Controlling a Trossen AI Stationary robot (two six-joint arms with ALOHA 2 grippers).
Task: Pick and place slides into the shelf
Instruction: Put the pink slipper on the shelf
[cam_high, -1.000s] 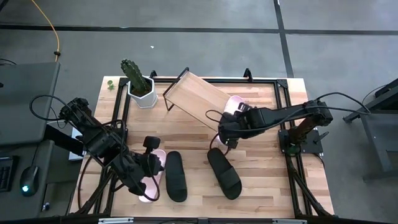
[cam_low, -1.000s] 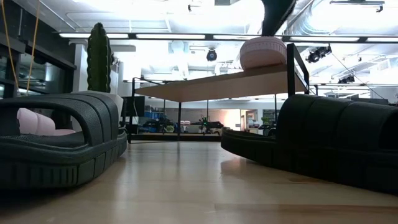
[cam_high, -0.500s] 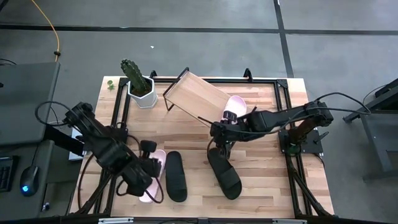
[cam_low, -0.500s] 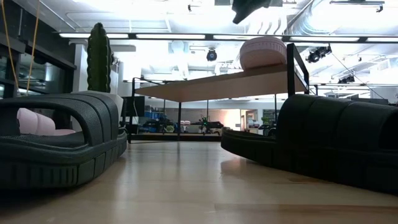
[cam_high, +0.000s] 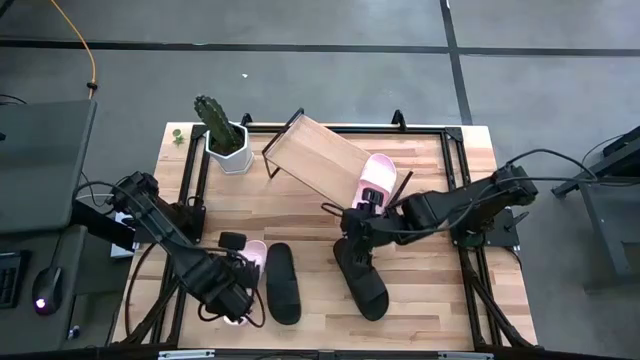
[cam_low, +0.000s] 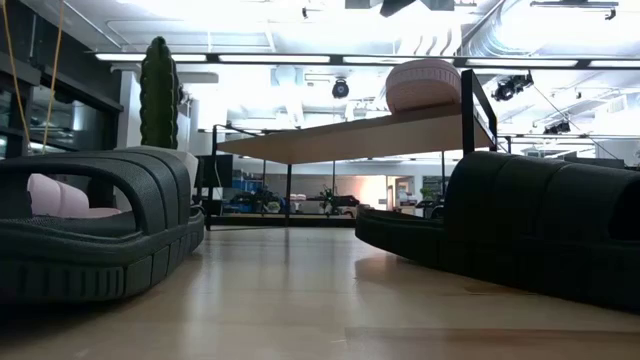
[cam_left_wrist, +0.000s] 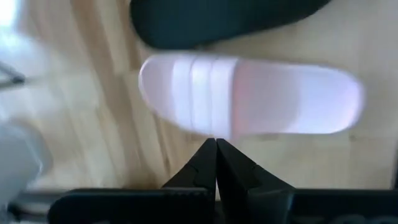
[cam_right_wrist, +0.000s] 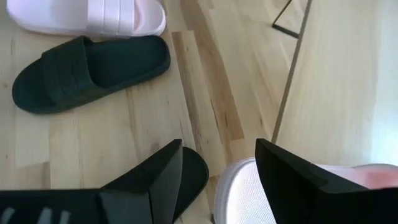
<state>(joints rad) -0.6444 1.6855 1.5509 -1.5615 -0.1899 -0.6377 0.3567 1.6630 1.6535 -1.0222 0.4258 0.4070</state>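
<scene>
Right hand (cam_high: 352, 232) above black slide (cam_high: 361, 278)

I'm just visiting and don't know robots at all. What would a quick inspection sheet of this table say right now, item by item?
Surface: light-wood tabletop in a black frame.
Job's things: one pink slide lies on the shelf; a second pink slide and two black slides lie on the tabletop.
Clutter: a potted cactus at the far left corner.
Grippers: left gripper shut, empty, at the pink slide on the tabletop; right gripper open, empty, over the tabletop beside the shelf's near end.
Cables: black cables loop along both arms; a yellow cable lies on the floor.
Surroundings: grey floor, a desk with a mouse at the left.
</scene>
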